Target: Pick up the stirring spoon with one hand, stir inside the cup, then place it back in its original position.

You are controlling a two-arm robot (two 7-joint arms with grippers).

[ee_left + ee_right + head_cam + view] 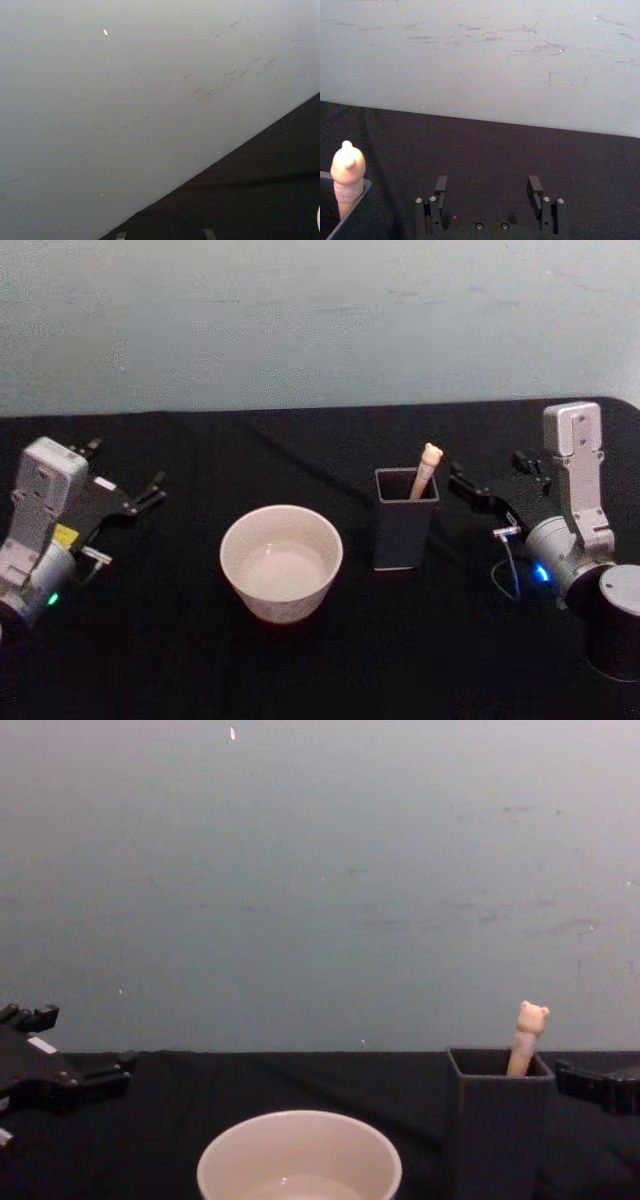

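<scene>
your spoon (426, 470) stands in the dark holder (404, 520) right of the cup (281, 561), right gripper (463, 483) just beside it, jaws apart, left gripper (125, 480) parked far left, jaws apart too.

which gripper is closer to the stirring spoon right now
Right. The right gripper sits just beside the dark holder where the stirring spoon stands, on its right. The left gripper is far off, beyond the cup, near the table's left edge.

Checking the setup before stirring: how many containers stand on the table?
2: the cream cup near the middle, and the dark holder to its right, with the spoon standing inside it.
</scene>
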